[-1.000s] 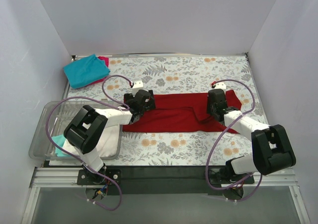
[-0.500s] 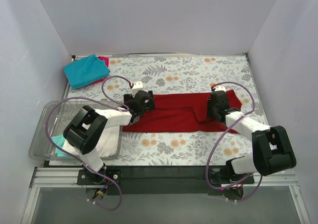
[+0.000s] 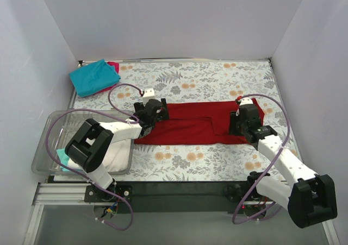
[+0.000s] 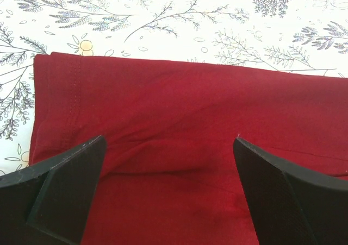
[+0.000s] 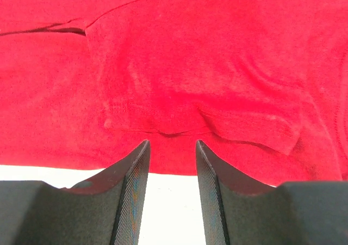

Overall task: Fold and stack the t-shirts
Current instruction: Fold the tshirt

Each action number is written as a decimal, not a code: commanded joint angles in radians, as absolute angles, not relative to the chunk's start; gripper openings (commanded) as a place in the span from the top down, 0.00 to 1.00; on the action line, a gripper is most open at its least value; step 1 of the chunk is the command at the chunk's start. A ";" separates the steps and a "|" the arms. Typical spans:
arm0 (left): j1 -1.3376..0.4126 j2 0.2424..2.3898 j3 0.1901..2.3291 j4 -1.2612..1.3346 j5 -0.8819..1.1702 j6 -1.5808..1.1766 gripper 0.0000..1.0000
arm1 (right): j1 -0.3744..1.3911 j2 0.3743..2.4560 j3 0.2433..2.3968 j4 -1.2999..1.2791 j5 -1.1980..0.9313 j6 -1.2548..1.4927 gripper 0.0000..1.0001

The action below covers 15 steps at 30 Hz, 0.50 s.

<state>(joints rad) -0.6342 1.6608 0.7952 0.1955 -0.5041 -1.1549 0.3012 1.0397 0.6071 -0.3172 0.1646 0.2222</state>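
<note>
Our left fingers (image 4: 65, 190) gape, released, over the red shirt (image 3: 190, 126); our right fingers (image 5: 130, 201) sit half-clenched at its lower hem, and we cannot tell if they are grasping it. We should pinch both ends evenly before folding.

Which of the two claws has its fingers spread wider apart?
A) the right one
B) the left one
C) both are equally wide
B: the left gripper stands wide open over the red shirt, while the right gripper shows only a narrow gap between its fingers.
</note>
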 commanded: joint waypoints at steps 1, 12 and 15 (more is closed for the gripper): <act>-0.635 1.623 0.799 0.212 -0.508 -1.140 0.05 | 0.298 1.015 0.629 -0.351 0.195 0.235 0.64; -0.638 1.695 0.828 0.213 -0.479 -1.146 0.05 | 0.264 1.293 0.681 -0.203 0.279 0.258 0.65; -0.640 1.739 0.831 0.232 -0.472 -1.143 0.05 | 0.235 1.357 0.693 -0.161 0.255 0.256 0.65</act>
